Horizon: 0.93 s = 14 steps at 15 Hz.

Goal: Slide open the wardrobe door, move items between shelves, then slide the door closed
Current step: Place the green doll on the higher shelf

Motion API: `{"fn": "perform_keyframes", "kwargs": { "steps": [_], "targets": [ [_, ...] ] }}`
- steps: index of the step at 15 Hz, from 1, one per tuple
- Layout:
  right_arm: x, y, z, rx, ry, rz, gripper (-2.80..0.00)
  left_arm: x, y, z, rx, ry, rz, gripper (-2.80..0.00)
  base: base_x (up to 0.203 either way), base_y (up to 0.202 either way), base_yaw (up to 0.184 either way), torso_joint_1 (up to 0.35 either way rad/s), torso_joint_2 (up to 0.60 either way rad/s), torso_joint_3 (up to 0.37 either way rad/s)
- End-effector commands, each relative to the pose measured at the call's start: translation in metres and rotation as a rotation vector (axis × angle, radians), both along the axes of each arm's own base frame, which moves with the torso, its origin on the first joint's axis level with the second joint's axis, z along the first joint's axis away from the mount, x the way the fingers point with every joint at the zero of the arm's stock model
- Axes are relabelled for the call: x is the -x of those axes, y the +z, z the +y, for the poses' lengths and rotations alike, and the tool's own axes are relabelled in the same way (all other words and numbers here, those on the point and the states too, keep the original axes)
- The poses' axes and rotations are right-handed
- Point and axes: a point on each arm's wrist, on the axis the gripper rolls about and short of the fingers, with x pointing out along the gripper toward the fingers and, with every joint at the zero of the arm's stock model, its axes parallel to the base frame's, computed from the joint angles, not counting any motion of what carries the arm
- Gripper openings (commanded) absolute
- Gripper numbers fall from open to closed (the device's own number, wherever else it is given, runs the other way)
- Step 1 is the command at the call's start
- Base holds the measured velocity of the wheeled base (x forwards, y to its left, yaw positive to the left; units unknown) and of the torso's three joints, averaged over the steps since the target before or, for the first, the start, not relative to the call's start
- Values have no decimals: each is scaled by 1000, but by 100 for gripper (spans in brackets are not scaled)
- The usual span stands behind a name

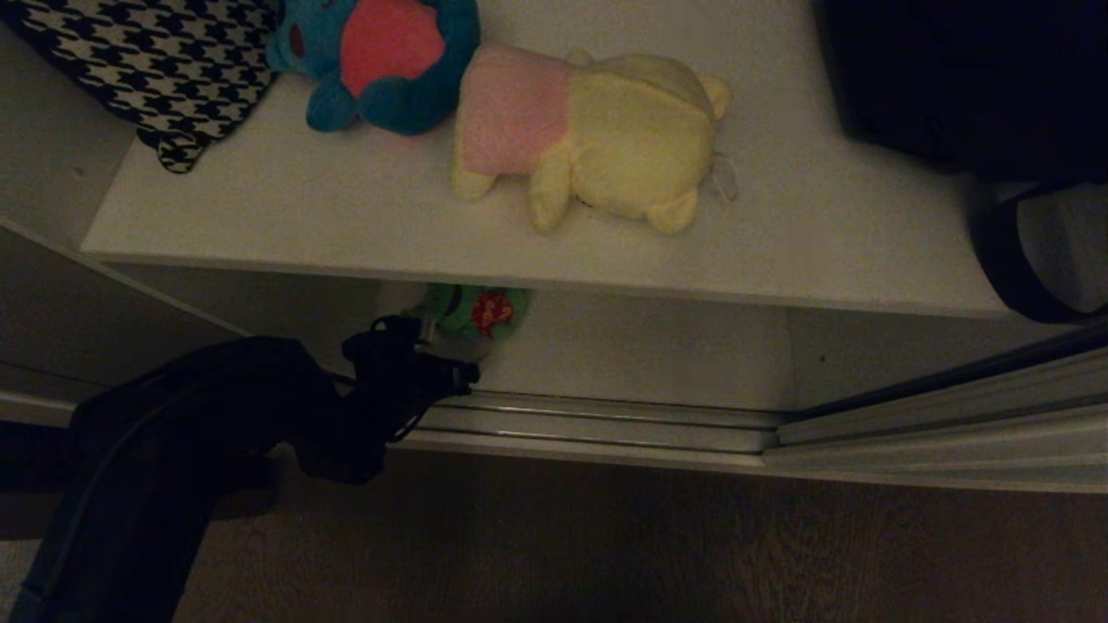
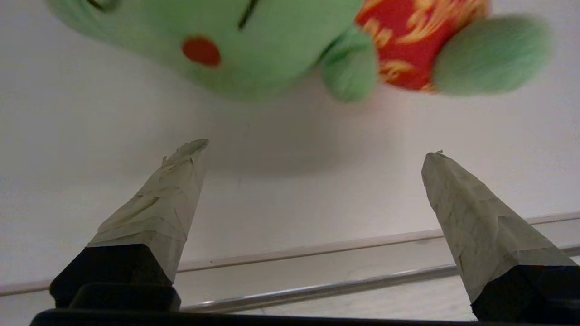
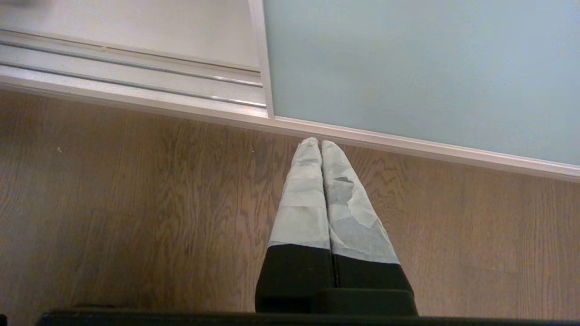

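A green plush toy with a red belly [image 1: 474, 311] [image 2: 290, 45] lies on the lower shelf [image 1: 649, 355] [image 2: 90, 136], half hidden under the upper shelf [image 1: 346, 216]. My left gripper [image 1: 446, 359] [image 2: 317, 149] hovers just in front of it, open and empty, tips short of the toy. On the upper shelf lie a cream-yellow plush with pink [image 1: 589, 134] and a blue plush with a pink belly [image 1: 381, 61]. The grey-green sliding wardrobe door [image 3: 421, 68] stands slid aside. My right gripper [image 3: 321, 144] hangs shut and empty over the wooden floor [image 3: 113, 203].
A houndstooth cloth [image 1: 147, 61] lies at the upper shelf's far left. A black strapped bag [image 1: 969, 78] fills its right end. The ribbed metal floor track [image 1: 606, 424] [image 2: 317, 285] [image 3: 136, 72] runs along the wardrobe's front edge.
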Motion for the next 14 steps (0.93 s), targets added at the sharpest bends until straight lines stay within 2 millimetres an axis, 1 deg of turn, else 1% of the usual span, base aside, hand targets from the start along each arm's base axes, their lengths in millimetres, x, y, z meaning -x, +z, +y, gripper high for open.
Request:
{"fn": "perform_keyframes", "kwargs": {
  "steps": [1, 4, 7, 9, 10, 12, 14],
  "targets": [
    [0, 0, 0, 0, 1, 0, -280, -5, -3, -1, 2, -1, -2, 0, 0, 0, 0, 0, 0, 0],
    [0, 0, 0, 0, 1, 1, -280, -14, 5, -6, 16, -9, -49, 0, 0, 0, 0, 0, 0, 0],
    [0, 0, 0, 0, 1, 1, -280, -18, 1, -13, 15, -20, -50, 0, 0, 0, 0, 0, 0, 0],
    [0, 0, 0, 0, 1, 0, -280, -21, 0, -13, 16, -22, -56, 0, 0, 0, 0, 0, 0, 0],
    [0, 0, 0, 0, 1, 1, -280, -25, 1, -15, 18, -20, -78, 0, 0, 0, 0, 0, 0, 0],
    [0, 0, 0, 0, 1, 0, -280, -35, -3, -17, 22, -8, -114, 0, 0, 0, 0, 0, 0, 0],
    [0, 0, 0, 0, 1, 1, -280, -36, -2, -17, 26, -6, -114, 0, 0, 0, 0, 0, 0, 0]
  ]
}}
